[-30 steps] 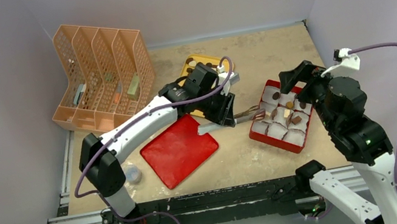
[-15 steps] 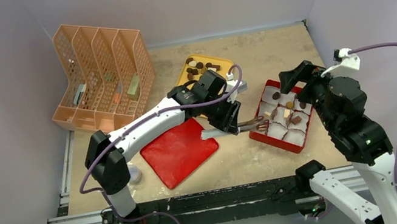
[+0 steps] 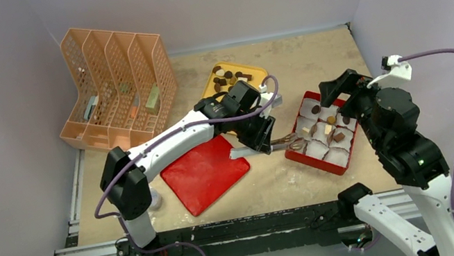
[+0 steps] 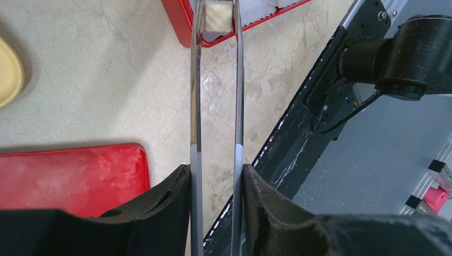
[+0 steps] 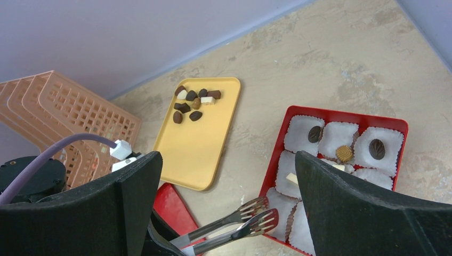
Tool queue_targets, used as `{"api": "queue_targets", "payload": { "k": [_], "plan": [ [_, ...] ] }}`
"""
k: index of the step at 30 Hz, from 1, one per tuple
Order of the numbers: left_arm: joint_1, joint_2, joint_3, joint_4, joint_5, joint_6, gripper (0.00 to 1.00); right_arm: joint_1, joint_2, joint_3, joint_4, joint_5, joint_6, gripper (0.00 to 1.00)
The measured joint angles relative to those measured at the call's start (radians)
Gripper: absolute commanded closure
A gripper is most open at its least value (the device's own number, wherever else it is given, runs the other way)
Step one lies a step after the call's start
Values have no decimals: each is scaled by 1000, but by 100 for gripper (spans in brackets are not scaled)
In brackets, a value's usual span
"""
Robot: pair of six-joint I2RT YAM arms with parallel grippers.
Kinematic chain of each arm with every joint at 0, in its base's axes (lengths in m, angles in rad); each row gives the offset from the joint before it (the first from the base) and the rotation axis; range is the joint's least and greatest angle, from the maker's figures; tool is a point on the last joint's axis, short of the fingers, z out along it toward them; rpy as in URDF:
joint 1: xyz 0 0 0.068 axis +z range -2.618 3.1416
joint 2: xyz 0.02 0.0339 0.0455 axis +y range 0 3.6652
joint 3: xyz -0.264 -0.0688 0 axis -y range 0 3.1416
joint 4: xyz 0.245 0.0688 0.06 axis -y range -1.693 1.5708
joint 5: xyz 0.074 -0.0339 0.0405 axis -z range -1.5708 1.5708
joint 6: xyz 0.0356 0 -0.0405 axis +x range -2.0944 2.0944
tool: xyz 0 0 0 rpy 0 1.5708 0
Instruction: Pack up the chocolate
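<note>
My left gripper (image 3: 261, 137) (image 4: 216, 170) is shut on metal tongs (image 3: 285, 140) (image 4: 195, 106). The tong tips pinch a pale tan block of chocolate (image 4: 218, 16) over the near left edge of the red box (image 3: 299, 152) (image 4: 184, 24). The box (image 5: 346, 113) has white paper cups, some holding chocolate pieces (image 5: 344, 153). More chocolate (image 3: 229, 75) (image 5: 192, 101) lies at the far end of the yellow tray (image 3: 257, 75) (image 5: 202, 144). My right gripper (image 5: 226, 154) hangs open above the box's right side with nothing in it.
A red lid (image 3: 204, 171) (image 4: 69, 176) lies left of the box. An orange file rack (image 3: 114, 84) stands at the back left. A small pale cup (image 3: 152, 199) sits by the left arm's base. The table's black front rail (image 4: 298, 138) is close below the tongs.
The left arm has sunk slightly, uncovering more of the chocolates on the yellow tray. The tong tips stay at the box's left edge. The right arm has not moved.
</note>
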Motion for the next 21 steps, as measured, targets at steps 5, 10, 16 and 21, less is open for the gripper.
{"api": "queue_targets", "payload": {
  "k": [5, 10, 16, 21],
  "plan": [
    [0, 0, 2, -3, -3, 2, 64, 0, 0, 0, 0, 0, 0, 4],
    [0, 0, 12, -8, -13, 10, 64, 0, 0, 0, 0, 0, 0, 4],
    [0, 0, 33, -20, -30, 20, 65, 0, 0, 0, 0, 0, 0, 4],
    [0, -3, 53, -11, -72, 13, 66, 0, 0, 0, 0, 0, 0, 4]
  ]
}}
